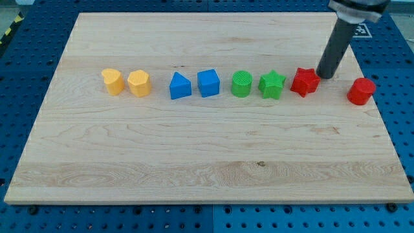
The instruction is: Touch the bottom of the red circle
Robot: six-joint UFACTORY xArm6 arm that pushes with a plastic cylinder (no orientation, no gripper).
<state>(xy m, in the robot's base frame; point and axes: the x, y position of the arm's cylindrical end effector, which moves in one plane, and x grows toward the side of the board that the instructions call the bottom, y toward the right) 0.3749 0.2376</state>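
Eight blocks lie in a row across the wooden board [207, 162]. From the view's left: yellow rounded block [112, 81], yellow hexagon block [139, 83], blue triangle block [180, 86], blue cube block [208, 83], green circle block [242, 83], green star block [272, 84], red star block [305, 81], red circle block [361, 91]. The dark rod's tip [325, 76] sits just right of the red star, left of the red circle.

No text, number or brand can be read anywhere. Behind the dark rod [337, 45], at the view's top right, there is a small white label [359, 29] with black marks on the blue base, but it is too small and partly hidden.
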